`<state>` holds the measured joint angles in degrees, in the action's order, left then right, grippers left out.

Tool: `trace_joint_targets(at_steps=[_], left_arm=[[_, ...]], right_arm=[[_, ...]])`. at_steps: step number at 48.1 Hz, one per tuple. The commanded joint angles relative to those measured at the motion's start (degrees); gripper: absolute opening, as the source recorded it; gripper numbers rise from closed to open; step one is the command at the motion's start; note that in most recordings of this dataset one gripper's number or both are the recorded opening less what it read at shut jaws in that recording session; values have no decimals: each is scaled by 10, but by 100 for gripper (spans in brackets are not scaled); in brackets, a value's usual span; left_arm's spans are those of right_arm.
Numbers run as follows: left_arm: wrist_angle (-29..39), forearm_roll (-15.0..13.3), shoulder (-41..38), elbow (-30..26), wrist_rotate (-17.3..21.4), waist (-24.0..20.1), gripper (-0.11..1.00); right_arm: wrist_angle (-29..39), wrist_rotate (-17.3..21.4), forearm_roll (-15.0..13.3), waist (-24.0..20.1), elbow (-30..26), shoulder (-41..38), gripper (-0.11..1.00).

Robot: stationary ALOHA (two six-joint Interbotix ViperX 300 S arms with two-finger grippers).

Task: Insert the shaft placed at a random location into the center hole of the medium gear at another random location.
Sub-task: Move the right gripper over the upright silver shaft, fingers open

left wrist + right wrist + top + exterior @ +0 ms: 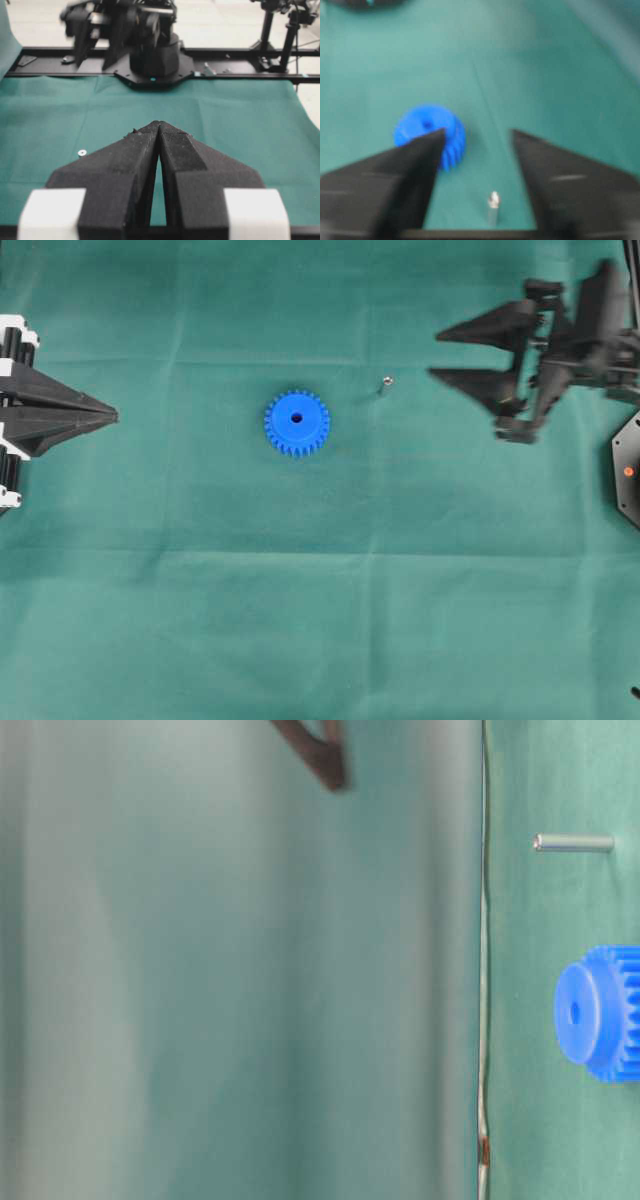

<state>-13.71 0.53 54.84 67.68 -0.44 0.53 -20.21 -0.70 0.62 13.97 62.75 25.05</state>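
Shaft [383,386]: thin silvery-grey pin standing upright on the green cloth [320,620], free of any grip. In the overhead view it sits right of the gear and slightly farther up the frame, near it but apart. The table-level view [573,843], which is turned on its side, shows its full length rising off the cloth. In the right wrist view [493,206] it appears between the two fingers, low in the frame.

Medium gear [297,423]: bright blue toothed wheel lying flat near the middle of the cloth, raised hub facing up [603,1011]. The right wrist view [431,135] shows it blurred, partly behind one finger.

Center hole [296,418]: small dark round opening in the hub face, nothing in it.

Right gripper [434,355]: at the upper right of the overhead view, jaws spread wide, tips pointing toward the shaft and well apart from it. Holds nothing. Image is motion-blurred.

Left gripper [116,416]: at the left edge of the overhead view, well apart from the gear. Jaws closed together to a point [160,125], nothing between them.

Opposite arm base [152,55]: black, at the far edge of the cloth in the left wrist view.
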Motion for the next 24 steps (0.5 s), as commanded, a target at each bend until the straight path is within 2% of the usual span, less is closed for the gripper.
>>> trace_joint_targets(at_steps=[1,2,4,9,24], left_arm=[[-3,2,-4,-15,-2,0,0],[-3,2,-4,-15,-2,0,0],[-2,2,-4,-14,-1,0,0],[-1,2,-4,-15,-1,0,0],[3,2,-4,-15,-1,-1,0]], right_arm=[[-21,0,1,11,-21,-48,80],[-32,0,1,13,-22,-69,86],[-47,0,1,16,-23,-91,90],[-85,0,2,21,-26,-141,84],[-105,0,11,26,-47,-234,85]])
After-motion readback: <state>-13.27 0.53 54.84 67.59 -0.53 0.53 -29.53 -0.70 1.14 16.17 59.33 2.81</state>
